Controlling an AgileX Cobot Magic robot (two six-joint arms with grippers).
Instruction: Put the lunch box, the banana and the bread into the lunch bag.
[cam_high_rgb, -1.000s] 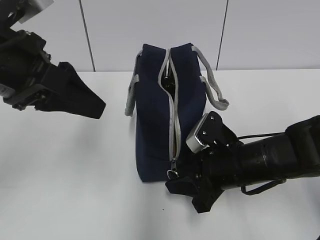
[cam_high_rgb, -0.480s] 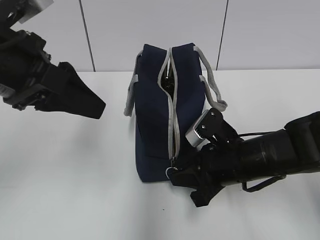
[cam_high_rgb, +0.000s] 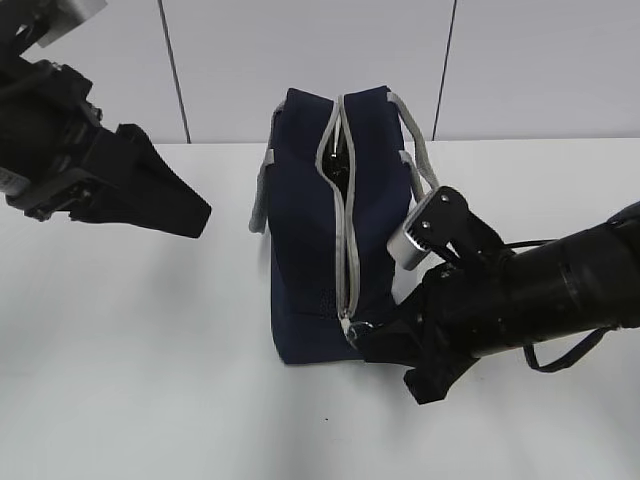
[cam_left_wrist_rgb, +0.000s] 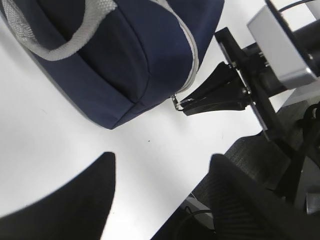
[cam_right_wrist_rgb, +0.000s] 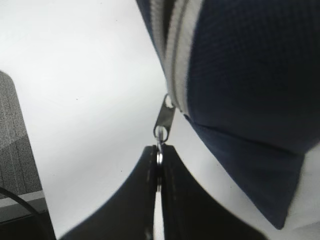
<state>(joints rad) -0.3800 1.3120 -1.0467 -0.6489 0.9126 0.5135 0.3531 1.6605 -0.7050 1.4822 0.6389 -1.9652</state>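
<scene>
The navy lunch bag (cam_high_rgb: 310, 230) stands upright on the white table, its grey zipper strip (cam_high_rgb: 346, 240) running down toward me. The zipper gapes a little at the far top end, and the inside there is dark. My right gripper (cam_high_rgb: 362, 335) is at the bag's near lower end, shut on the metal ring pull (cam_right_wrist_rgb: 159, 156) that hangs from the slider. The left wrist view shows that same pinch on the ring pull (cam_left_wrist_rgb: 178, 103) beside the lunch bag (cam_left_wrist_rgb: 125, 55). My left gripper (cam_left_wrist_rgb: 164, 157) hovers open and empty to the left of the bag. The lunch box, banana and bread are out of view.
Grey webbing handles (cam_high_rgb: 425, 170) hang over both sides of the bag. The right arm (cam_high_rgb: 540, 290) and its cable lie across the table to the right of the bag. A pale panelled wall (cam_high_rgb: 500, 60) closes the back.
My right gripper has shut on the ring pull and risen slightly up and to the right, drawing the pull with it. The left arm has not moved.
</scene>
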